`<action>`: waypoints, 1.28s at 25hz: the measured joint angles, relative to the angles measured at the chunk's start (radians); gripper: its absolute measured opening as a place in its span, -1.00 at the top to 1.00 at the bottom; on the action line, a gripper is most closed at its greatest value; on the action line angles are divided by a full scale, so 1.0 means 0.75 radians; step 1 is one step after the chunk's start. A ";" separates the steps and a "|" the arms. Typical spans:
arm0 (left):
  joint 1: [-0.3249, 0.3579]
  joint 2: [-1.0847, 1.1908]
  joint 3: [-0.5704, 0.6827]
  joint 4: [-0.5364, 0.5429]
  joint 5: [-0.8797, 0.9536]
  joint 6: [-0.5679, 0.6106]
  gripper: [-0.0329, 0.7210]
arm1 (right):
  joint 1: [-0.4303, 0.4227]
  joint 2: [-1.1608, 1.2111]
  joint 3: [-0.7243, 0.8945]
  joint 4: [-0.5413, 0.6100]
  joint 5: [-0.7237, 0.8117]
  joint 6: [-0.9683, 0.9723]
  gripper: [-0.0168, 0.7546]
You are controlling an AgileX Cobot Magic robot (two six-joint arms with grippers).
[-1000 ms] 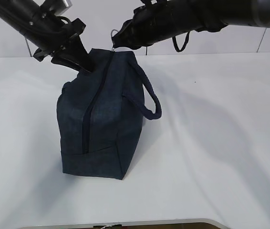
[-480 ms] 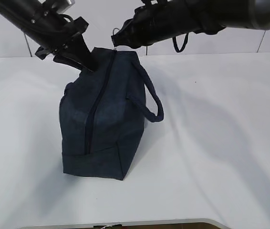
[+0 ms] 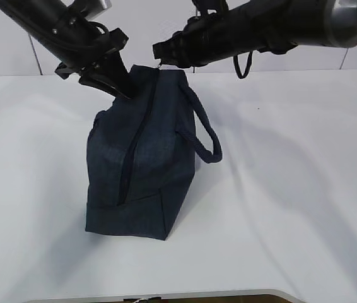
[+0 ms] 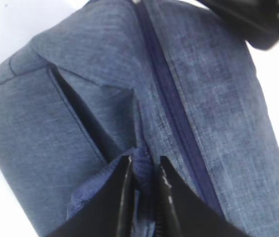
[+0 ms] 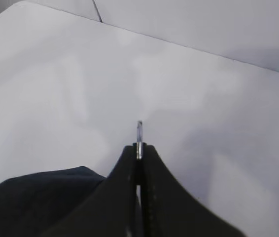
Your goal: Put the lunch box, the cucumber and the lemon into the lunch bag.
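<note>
Lunch bag (image 3: 137, 158) stands on its end on the white table (image 3: 292, 189), left of centre, zipper (image 3: 134, 148) running up the face toward the camera and drawn closed along its visible length. One looped handle (image 3: 205, 136) hangs off the right side. Left gripper (image 3: 120, 88) pinches a fold of navy fabric at the bag's top left edge; wrist view shows cloth bunched between the fingers (image 4: 124, 190). Right gripper (image 3: 159, 58) is clamped on the metal ring pull (image 5: 139, 133) at the top. Lunch box, cucumber, lemon: not visible.
</note>
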 joint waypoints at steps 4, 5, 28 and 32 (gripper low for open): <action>0.000 0.000 0.000 -0.003 -0.006 0.000 0.76 | -0.012 0.021 0.000 0.027 0.002 0.070 0.94; 0.000 0.000 0.000 -0.002 -0.007 0.000 0.76 | -0.015 0.027 0.000 0.048 0.002 0.080 0.94; 0.000 -0.023 0.000 0.015 -0.012 -0.005 0.76 | -0.023 0.133 -0.016 0.235 -0.014 0.086 0.94; 0.000 -0.023 0.000 0.015 -0.012 -0.005 0.76 | -0.023 0.154 -0.016 0.237 -0.016 0.083 0.94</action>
